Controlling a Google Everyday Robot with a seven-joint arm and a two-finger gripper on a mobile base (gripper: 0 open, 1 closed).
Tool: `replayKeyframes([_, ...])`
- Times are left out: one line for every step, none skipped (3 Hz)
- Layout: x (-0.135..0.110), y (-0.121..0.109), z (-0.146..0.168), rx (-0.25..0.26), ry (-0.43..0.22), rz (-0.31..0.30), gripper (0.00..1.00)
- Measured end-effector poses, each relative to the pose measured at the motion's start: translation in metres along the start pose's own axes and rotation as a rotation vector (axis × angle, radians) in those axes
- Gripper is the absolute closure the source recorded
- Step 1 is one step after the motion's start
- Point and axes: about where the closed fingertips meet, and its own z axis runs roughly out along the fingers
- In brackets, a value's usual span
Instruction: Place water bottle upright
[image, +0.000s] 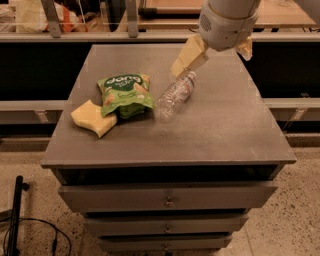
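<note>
The water bottle (175, 96) is clear and ribbed and lies on its side in the middle of the grey cabinet top (220, 130). Its neck end points toward the back right. My gripper (212, 59) hangs over the back of the top, just behind the bottle's neck end. It is open and empty. One tan finger (186, 58) reaches down to the bottle's neck; whether it touches is not clear. The other finger (245, 48) shows only partly beside the white wrist housing. The bottle's cap end shows just below the near finger.
A green snack bag (125, 93) lies just left of the bottle. A yellow sponge (94, 118) lies at the bag's front left. The cabinet has drawers below its front edge (167, 161). A railing and shelving stand behind.
</note>
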Motion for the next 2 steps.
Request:
replayKeyframes([-0.005,-0.007,0.002,0.025,-0.013,0.153,0.0])
replayKeyframes([-0.02,-0.009,0.013,0.042,-0.02,0.29,0.0])
